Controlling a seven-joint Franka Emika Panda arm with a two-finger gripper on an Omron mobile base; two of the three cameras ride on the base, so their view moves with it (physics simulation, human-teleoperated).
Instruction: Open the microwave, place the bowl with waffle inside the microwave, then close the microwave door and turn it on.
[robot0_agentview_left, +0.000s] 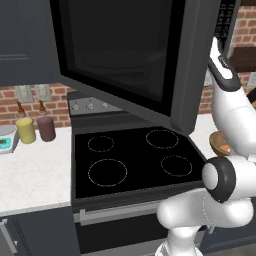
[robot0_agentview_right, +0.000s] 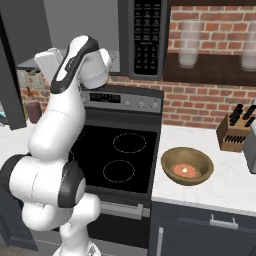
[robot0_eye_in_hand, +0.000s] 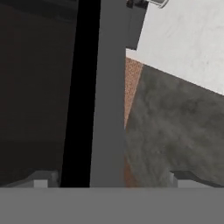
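The microwave door (robot0_agentview_left: 120, 55) stands swung wide open over the stove, its black window facing the left base view. The microwave's black keypad (robot0_agentview_right: 147, 35) and light grey cavity (robot0_agentview_right: 82, 25) show behind the arm. My gripper (robot0_eye_in_hand: 111, 180) is open. Its fingertips (robot0_eye_in_hand: 41, 179) stand far apart on either side of the door's grey free edge (robot0_eye_in_hand: 107, 109) and do not grip it. The brown wooden bowl (robot0_agentview_right: 187, 166) sits on the counter right of the stove. The small orange-tan waffle (robot0_agentview_right: 186, 171) lies in it. The arm partly hides the bowl (robot0_agentview_left: 219, 141) in the left base view.
The black four-burner stove (robot0_agentview_left: 135, 160) lies below the open door. A yellow canister (robot0_agentview_left: 26, 130), a dark red canister (robot0_agentview_left: 46, 128) and a scale (robot0_agentview_left: 5, 140) stand on the left counter. A knife block (robot0_agentview_right: 234, 131) stands at the right, under a shelf with glass jars (robot0_agentview_right: 190, 42).
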